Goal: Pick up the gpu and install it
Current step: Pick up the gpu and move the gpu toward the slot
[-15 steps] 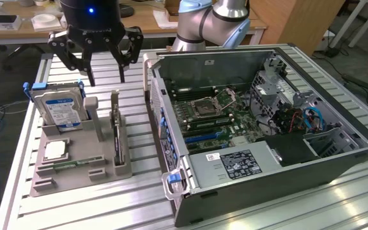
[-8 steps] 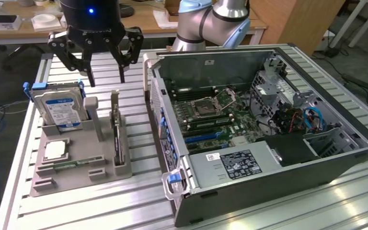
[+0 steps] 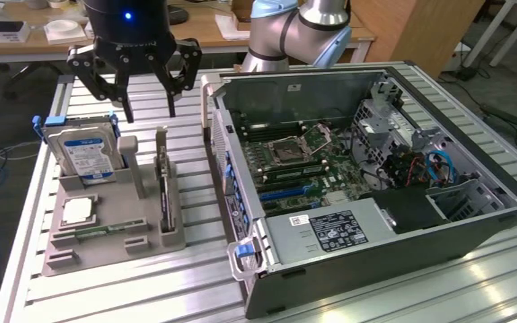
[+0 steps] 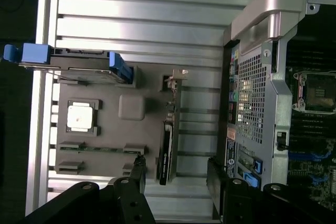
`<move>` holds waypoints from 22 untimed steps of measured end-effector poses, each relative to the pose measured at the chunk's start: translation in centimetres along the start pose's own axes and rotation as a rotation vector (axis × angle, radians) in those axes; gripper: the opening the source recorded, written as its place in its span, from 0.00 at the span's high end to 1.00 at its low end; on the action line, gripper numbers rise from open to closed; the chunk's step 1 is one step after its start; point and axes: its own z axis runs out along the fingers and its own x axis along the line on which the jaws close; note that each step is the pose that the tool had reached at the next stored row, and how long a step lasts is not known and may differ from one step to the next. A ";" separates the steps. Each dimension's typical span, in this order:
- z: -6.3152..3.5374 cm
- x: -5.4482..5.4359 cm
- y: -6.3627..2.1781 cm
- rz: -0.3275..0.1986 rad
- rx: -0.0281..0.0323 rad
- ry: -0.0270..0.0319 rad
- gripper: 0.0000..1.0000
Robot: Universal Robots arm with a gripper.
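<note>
— Where is the gpu (image 3: 162, 180)?
— It stands on edge in the grey holder (image 3: 106, 250), in the slot on the side nearest the open computer case (image 3: 474, 225) (the hard drive (image 3: 83, 155) stands upright towards the holder's other side).
— And the gripper (image 3: 149, 111)?
— It hangs above the holder's far end in the exterior view, its fingers spread wide, holding nothing and apart from the card.

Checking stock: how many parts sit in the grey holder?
4: hard drive upright at its far end, processor flat before it, memory stick near the front, gpu on edge along the exterior view's right side. Others may be hidden.
</note>
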 end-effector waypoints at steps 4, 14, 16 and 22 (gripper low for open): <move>0.00 0.0 -0.09 0.000 0.0000 -0.0001 0.41; 0.11 0.0 -0.45 0.000 0.0005 -0.0001 0.41; 0.17 0.0 -0.53 0.000 0.0008 0.0000 0.41; 0.41 0.0 -0.65 0.000 0.0008 0.0000 0.41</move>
